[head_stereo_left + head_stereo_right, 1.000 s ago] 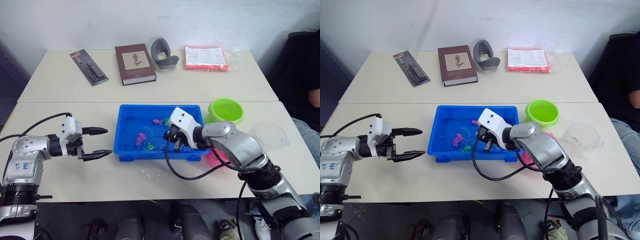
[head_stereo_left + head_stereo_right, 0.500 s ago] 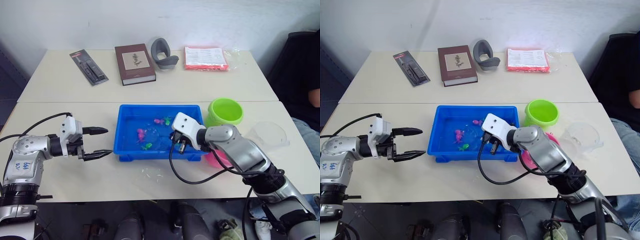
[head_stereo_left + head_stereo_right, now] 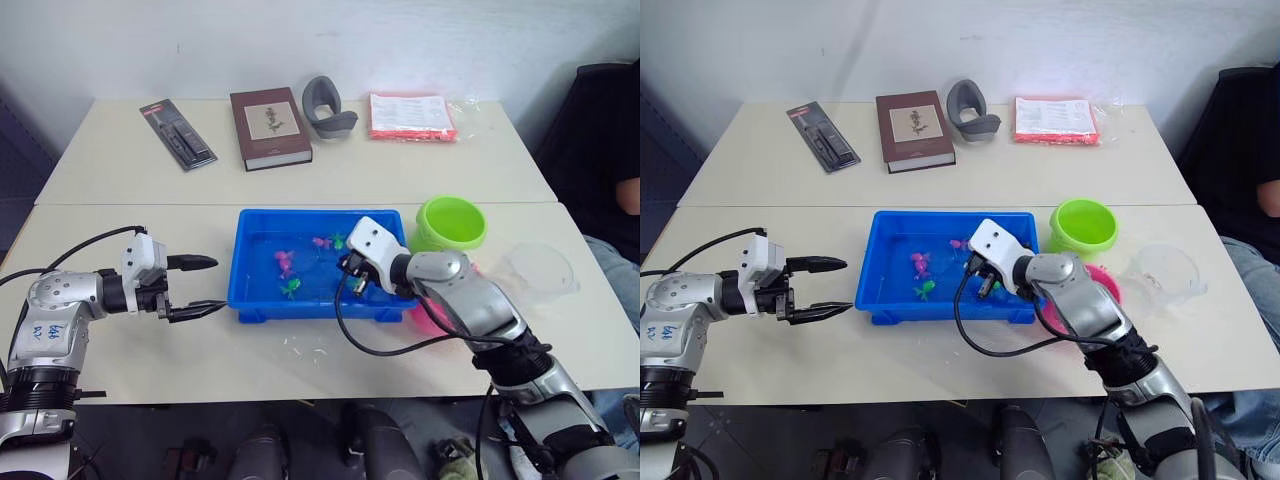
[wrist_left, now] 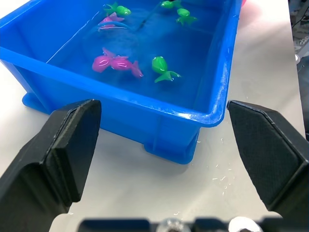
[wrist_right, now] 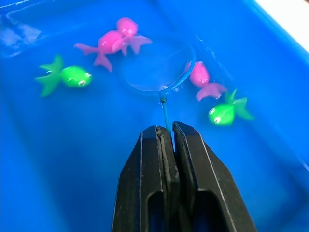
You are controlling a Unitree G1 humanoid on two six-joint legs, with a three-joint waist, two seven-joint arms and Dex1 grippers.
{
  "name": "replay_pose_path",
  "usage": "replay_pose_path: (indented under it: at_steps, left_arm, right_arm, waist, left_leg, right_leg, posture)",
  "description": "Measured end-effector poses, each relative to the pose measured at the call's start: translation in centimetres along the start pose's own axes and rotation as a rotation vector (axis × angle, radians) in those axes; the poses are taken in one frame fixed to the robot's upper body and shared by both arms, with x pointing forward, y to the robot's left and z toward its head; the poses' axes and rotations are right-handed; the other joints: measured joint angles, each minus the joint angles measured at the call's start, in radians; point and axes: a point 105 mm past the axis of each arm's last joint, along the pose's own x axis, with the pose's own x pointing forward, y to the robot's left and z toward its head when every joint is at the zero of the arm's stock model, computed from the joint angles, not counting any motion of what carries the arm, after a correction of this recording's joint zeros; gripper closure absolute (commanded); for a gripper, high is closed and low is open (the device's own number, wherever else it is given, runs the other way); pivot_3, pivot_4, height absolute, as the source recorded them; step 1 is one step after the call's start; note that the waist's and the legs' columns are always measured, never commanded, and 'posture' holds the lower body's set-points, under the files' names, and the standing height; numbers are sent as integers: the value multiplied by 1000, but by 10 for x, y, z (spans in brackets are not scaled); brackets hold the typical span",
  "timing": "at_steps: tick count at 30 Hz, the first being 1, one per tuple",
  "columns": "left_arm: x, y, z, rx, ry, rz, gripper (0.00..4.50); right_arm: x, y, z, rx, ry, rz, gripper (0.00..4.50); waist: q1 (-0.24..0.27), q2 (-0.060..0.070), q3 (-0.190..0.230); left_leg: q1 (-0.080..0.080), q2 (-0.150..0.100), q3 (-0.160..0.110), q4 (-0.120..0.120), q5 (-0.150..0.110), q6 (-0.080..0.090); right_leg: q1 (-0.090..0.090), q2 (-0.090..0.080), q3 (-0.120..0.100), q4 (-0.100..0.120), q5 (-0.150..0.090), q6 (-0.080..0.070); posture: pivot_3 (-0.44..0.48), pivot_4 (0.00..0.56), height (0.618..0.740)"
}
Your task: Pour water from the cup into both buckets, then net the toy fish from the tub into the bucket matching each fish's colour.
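The right gripper [image 5: 166, 133] is clamped tight on the thin handle of the net [image 5: 157, 67], whose blue-rimmed hoop lies just ahead of the fingertips, down in the water of the tub [image 3: 262, 305]. Around the hoop float the toy fish [image 5: 113, 41] — two pink ones together at its far rim, another pink and a green one just beside it on one side, a green one apart on the other. The right wrist view shows no fish inside the mesh.

The tub sits in the middle of the near surface [image 3: 120, 360]. The green bucket [image 3: 451, 222] stands just beside its far right corner, the pink bucket [image 3: 1103, 285] is mostly hidden behind the right forearm, and the clear cup [image 3: 541, 268] stands further right, near the surface's edge. To the tub's left the surface lies open.

The right arm reaches in from the right, elbow bent, wrist over the tub's near right part. The left gripper [image 3: 197, 285] hovers low over the surface, left of the tub and apart from it — fingers spread wide, holding nothing, pointed at the tub's left wall, the forearm lying level.
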Motion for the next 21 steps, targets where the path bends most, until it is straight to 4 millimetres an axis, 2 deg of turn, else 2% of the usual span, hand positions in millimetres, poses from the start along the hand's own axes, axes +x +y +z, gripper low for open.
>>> replay_pose_path:
  at_steps: [6, 16, 21]
  left_arm:
    - [0, 0, 0, -1, 0, 2, 14]
    - [1, 0, -1, -3, -2, 7, 14]
    - [1, 0, -1, -7, -1, 8, 14]
  right_arm:
    - [7, -4, 5, -35, -55, -17, 4500]
    - [9, 8, 20, -67, -132, 44, 4500]
    - [9, 11, 18, -63, -130, 59, 4500]
  waist:
    - [0, 0, 0]
    - [-1, 0, 0]
    - [0, 0, 0]
  left_leg:
    - [0, 0, 0, 0, 0, 0]
    - [0, 0, 0, 0, 0, 0]
    - [0, 0, 0, 0, 0, 0]
  right_leg:
    - [0, 0, 0, 0, 0, 0]
    - [0, 0, 0, 0, 0, 0]
    - [0, 0, 0, 0, 0, 0]
  posture:
    - [0, 150, 740]
    - [0, 150, 740]
    - [0, 150, 740]
